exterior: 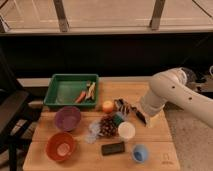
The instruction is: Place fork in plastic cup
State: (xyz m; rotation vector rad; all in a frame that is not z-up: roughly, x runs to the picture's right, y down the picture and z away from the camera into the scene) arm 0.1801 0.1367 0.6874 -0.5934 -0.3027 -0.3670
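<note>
The fork, slender and pale cream-tan, lies in the right part of the green tray, beside an orange-red carrot-like piece. Two cups stand upright near the table's front: a white cup and a small blue cup. I cannot tell which of them is the plastic cup. My gripper hangs well above the table's right middle, at the end of the white arm that comes in from the right. It is open and holds nothing. It is well to the right of the fork and behind and to the right of the white cup.
On the wooden table are a purple bowl, an orange bowl, an orange ball, a brown pinecone-like thing, a crumpled clear plastic piece and a flat black object. A dark chair stands at the left.
</note>
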